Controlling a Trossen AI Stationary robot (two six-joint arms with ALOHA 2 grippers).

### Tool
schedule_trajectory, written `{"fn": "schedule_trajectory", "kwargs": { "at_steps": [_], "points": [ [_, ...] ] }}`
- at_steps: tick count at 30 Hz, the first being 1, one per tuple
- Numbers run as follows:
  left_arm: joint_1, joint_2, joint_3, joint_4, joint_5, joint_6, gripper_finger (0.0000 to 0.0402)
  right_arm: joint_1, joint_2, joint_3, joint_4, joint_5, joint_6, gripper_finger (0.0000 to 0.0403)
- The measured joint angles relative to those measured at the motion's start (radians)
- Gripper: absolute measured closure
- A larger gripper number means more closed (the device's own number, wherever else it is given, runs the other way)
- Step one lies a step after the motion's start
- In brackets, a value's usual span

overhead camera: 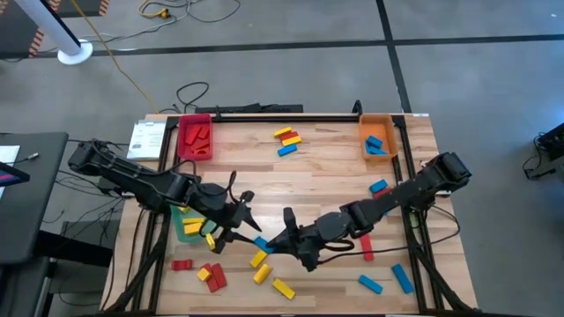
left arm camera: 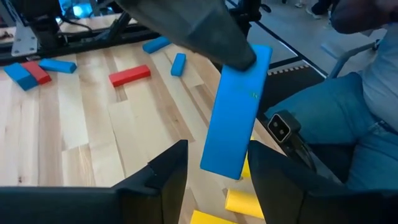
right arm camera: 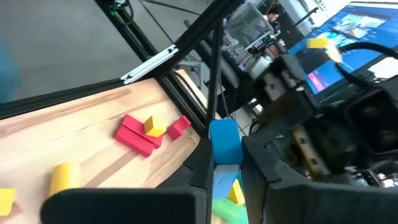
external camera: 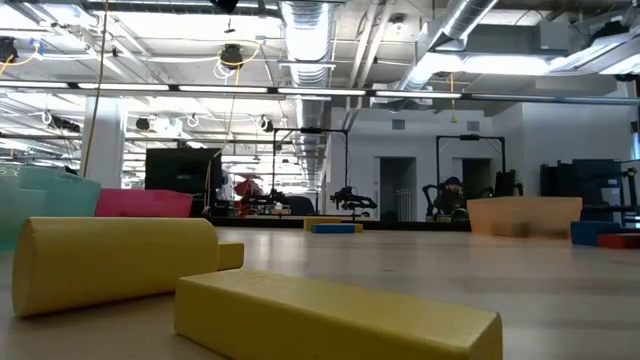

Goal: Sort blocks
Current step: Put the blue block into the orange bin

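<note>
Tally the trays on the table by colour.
Red tray: 1
Orange tray: 1
Green tray: 1
Total: 3

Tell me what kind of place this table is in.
Most likely a robotics lab or workshop: exposed ceiling ducts overhead, a bare concrete floor with loose cables, and a metal-framed wooden table set up for the arms.
</note>
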Motion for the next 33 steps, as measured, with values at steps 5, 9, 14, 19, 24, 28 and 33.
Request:
{"fn": "schedule_trajectory", "kwargs": {
  "at_steps": [5, 9, 14, 19, 24, 28, 33],
  "points": [
    [0.000, -0.034, 0.000, -0.008, -0.012, 0.014, 0.0237, 0.009, -0.002, 0.000, -0.045, 0.031, 0.038, 0.0342],
    [0.000, -0.087, 0.000, -0.091, -0.093, 0.006, 0.0236, 0.022, -0.008, 0.000, -0.139, 0.155, 0.090, 0.0343],
    [-0.007, -0.135, 0.002, -0.250, -0.202, -0.042, 0.0236, 0.032, -0.047, 0.000, -0.346, 0.361, 0.234, 0.0343],
    [-0.032, -0.133, -0.023, -0.303, -0.205, -0.081, 0.0236, 0.014, -0.102, 0.000, -0.594, 0.517, 0.434, 0.0344],
    [-0.057, -0.105, -0.095, -0.262, -0.203, -0.102, 0.0236, -0.041, -0.150, 0.001, -0.887, 0.568, 0.673, 0.0344],
    [-0.072, -0.080, -0.157, -0.187, -0.202, -0.125, 0.0236, -0.104, -0.177, 0.001, -1.091, 0.571, 0.854, 0.0344],
    [-0.089, -0.060, -0.246, -0.023, -0.202, -0.149, 0.0236, -0.186, -0.204, 0.001, -1.278, 0.571, 1.008, 0.0344]
  ]
}}
